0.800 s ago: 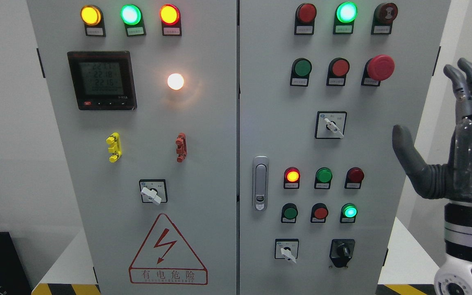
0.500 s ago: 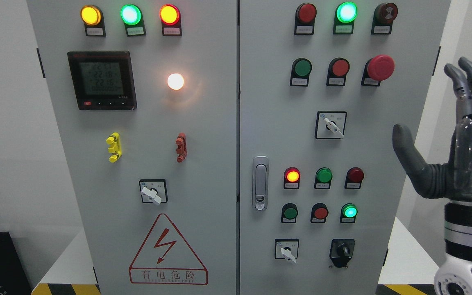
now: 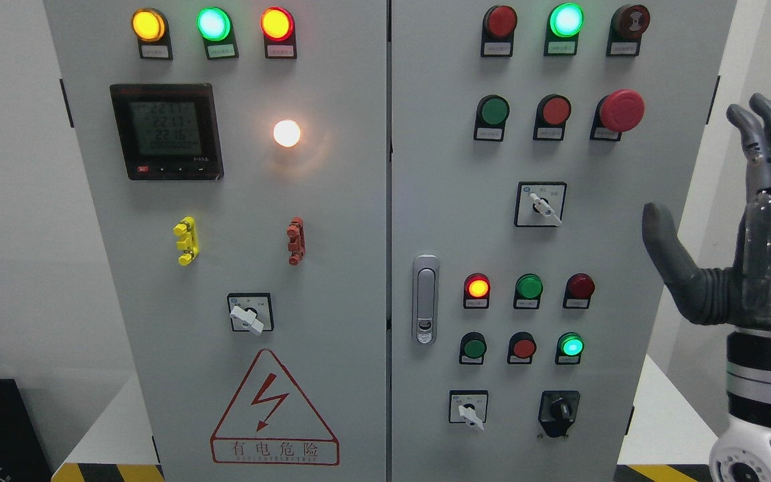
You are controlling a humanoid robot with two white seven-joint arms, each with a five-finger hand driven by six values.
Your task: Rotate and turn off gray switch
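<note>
The right hand point(image 3: 753, 268) stands upright at the right edge of the view, beside the right side of the cabinet point(image 3: 332, 221) and apart from its front, the fingers point(image 3: 770, 144) straight and close together pointing up, the thumb point(image 3: 666, 251) spread wide toward the cabinet; it holds nothing. Its silver and black wrist point(image 3: 767, 375) comes up from the lower right corner. The left arm does not show. On the cabinet's two doors, three rotary switches with pale gray knobs sit on white plates: one in the middle of the right door point(image 3: 541, 204), its knob pointing down and to the right; one near the bottom edge point(image 3: 469, 407), its knob also angled down to the right; and a third on the left door point(image 3: 249, 312), low on the door above the red warning triangle point(image 3: 274, 408). Which of them the task means cannot be told. Just right of the bottom switch is a black knob point(image 3: 559, 412). A big red mushroom button point(image 3: 621, 110) sits near the upper right corner, close to the hand's side. Above it a green lamp point(image 3: 566, 20) glows, and on the left door a meter screen point(image 3: 166, 130) shows digits beside a lit white lamp point(image 3: 287, 133). A door latch point(image 3: 425, 299) is at the right door's left edge.
</note>
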